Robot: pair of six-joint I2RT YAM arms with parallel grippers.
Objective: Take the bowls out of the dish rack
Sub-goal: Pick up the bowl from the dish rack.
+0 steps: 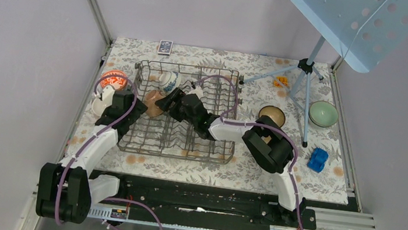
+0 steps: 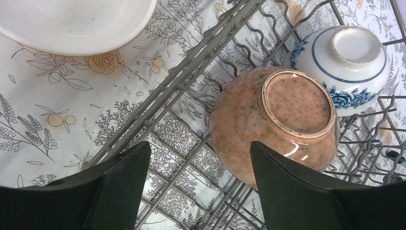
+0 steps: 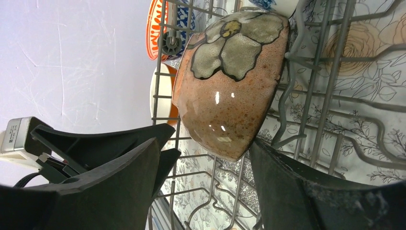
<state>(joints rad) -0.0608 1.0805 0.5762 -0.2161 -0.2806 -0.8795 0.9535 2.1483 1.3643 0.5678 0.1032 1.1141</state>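
The brown bowl (image 3: 230, 96) leans on edge among the tines at the left end of the rack (image 1: 146, 137), its foot tilted up toward the left arm. The right pincer (image 3: 208, 143) straddles it, jaws apart and not yet clamped. The left pincer (image 2: 200, 146) hovers beside the bowl, also apart.

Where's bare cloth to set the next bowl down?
Free: cloth strip between dish rack and near table edge; patch between rack, tripod and brown bowl. Crowded: left of rack by the orange bowl; far right with green bowl and blue block.
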